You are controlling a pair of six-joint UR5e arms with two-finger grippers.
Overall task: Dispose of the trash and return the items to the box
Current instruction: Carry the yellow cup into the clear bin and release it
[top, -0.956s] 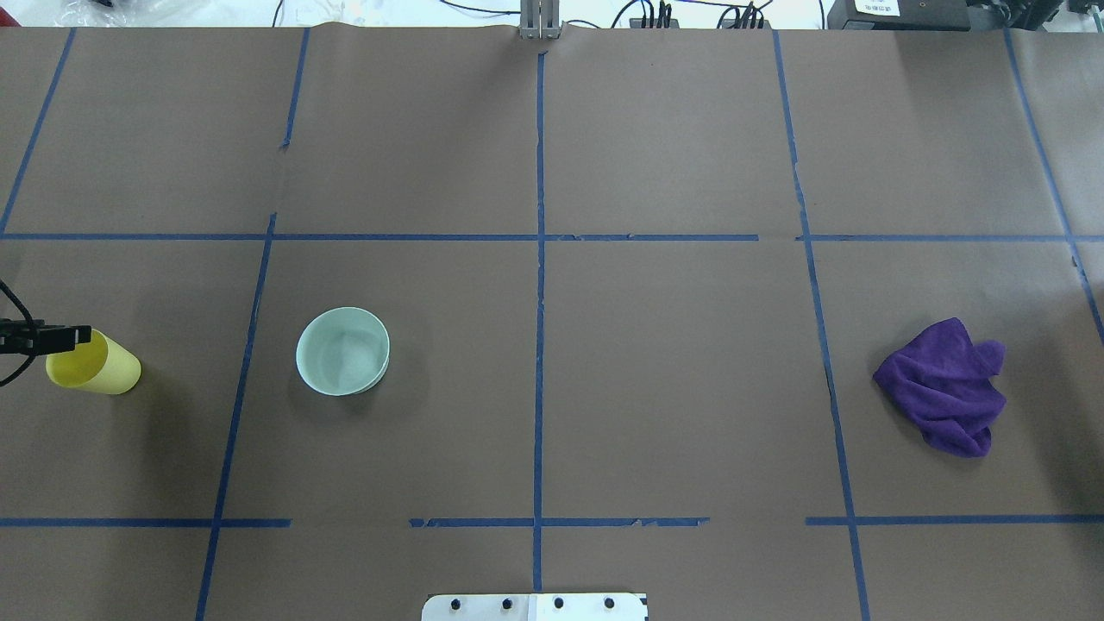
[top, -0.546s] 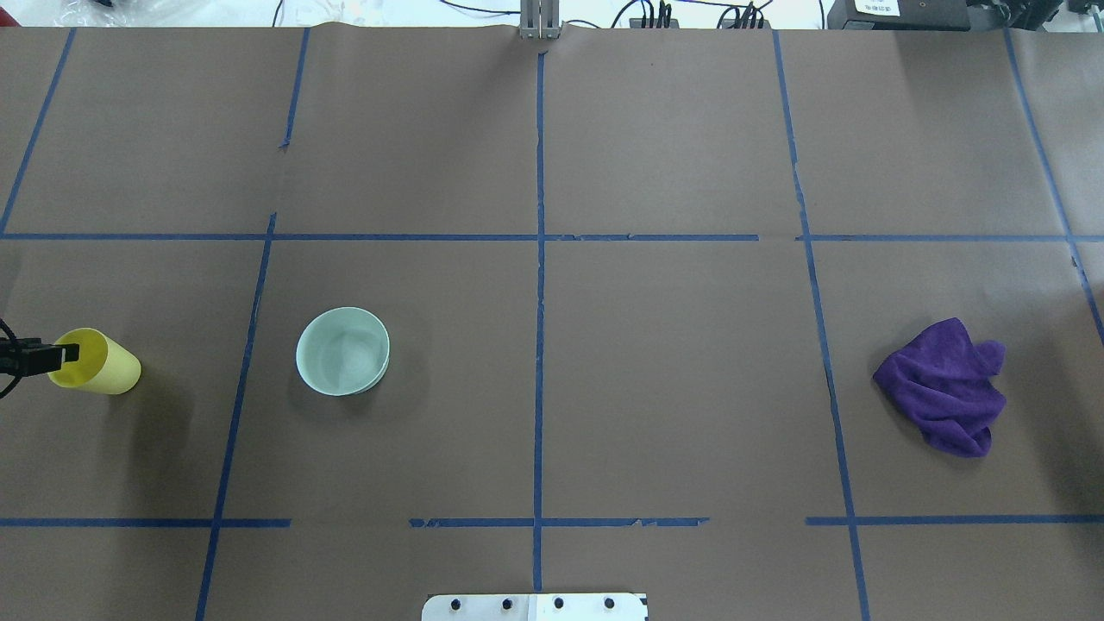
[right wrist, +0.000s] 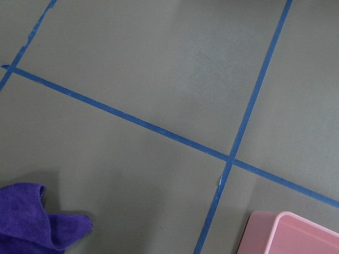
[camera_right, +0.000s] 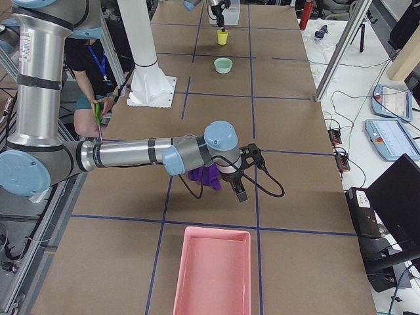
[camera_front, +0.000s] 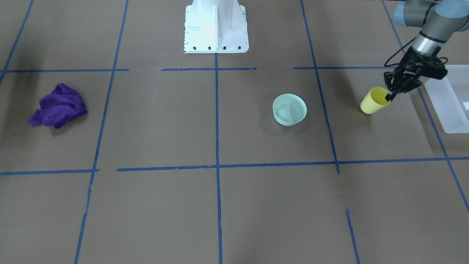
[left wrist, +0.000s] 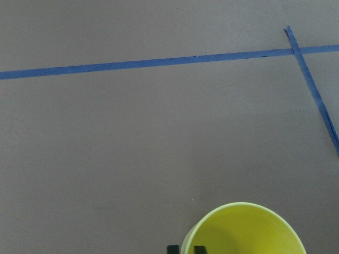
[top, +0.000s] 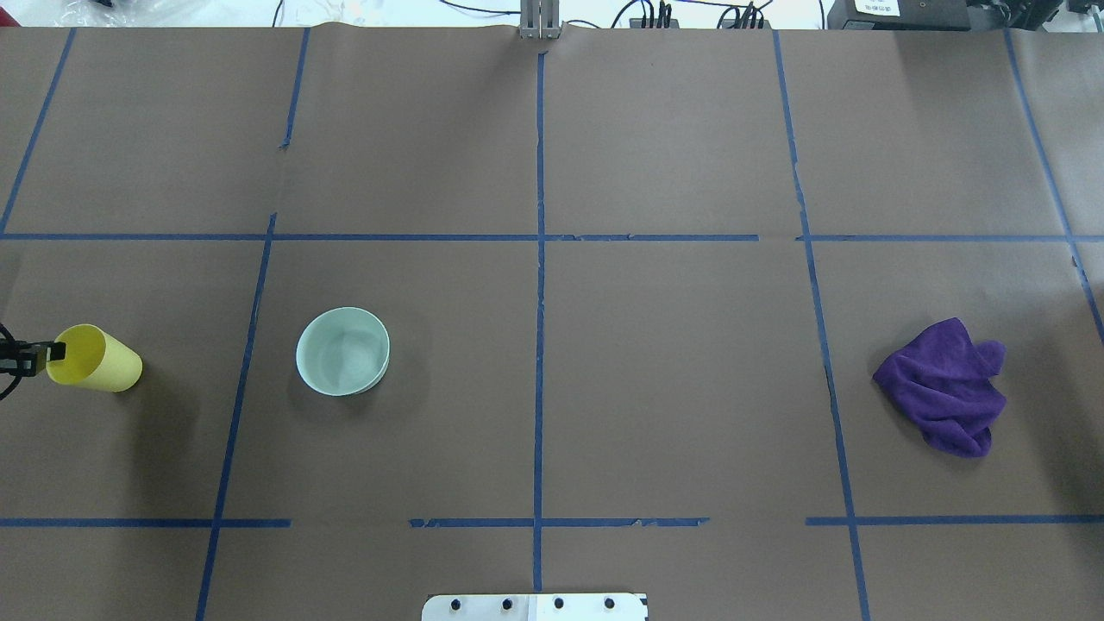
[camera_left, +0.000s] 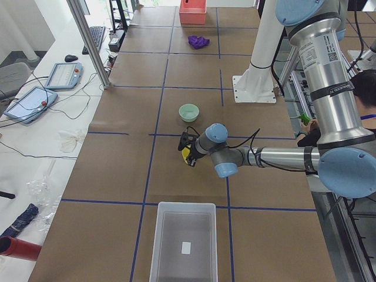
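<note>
Fingers point(left wrist: 172, 250) of the left gripper point(camera_front: 389, 96) are clamped across the rim of the yellow cup point(camera_front: 372, 102), 1 inside and 1 outside. The left arm point(camera_front: 427, 40) reaches low over the table point(camera_front: 220, 205), wrist angled down. The cup is upright, mouth up, and is outside the box point(camera_front: 447, 106). The bowl point(camera_front: 289, 109) stands apart. For the right gripper point(camera_right: 237, 189), the fingers are spread apart. Since 1.0 s ago, in the overhead view, the left gripper has shifted toward the left edge; the cup has barely moved.
</note>
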